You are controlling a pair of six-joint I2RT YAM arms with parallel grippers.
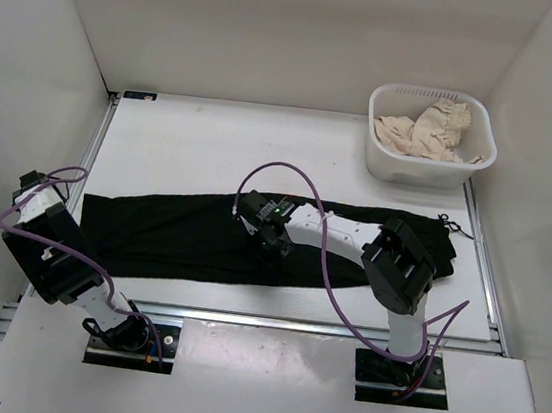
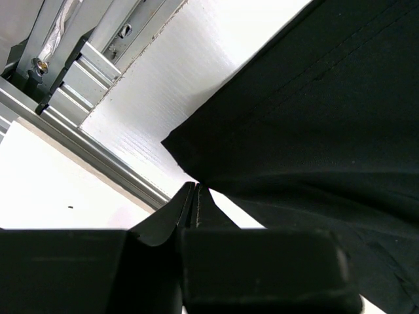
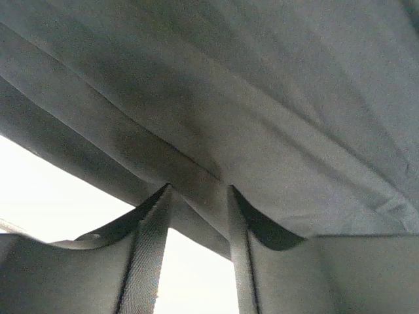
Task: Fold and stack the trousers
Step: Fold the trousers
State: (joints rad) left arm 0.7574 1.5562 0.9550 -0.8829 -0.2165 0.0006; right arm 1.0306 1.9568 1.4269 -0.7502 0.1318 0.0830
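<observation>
While the trousers point(image 1: 182, 235) lie stretched from nine to three o'clock across the table point(image 1: 213, 148), the left gripper point(image 2: 194, 190) pinches their nine-o'clock hem; the right gripper point(image 3: 198, 188), fingers spread, presses mid-cloth.

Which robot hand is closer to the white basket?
Right. The right hand is on the trousers mid-table, closer to the basket; the left hand pinches their hem at the table's left edge.

White flat table point(image 1: 213, 148), aluminium rail point(image 1: 272, 322) along left, right and near edges. Black soft-fabric trousers point(image 1: 182, 235) flat on near half, stretched lengthwise left to right, nearly edge to edge. White slotted plastic basket point(image 1: 411, 170) standing at far right corner, apart from trousers.
</observation>
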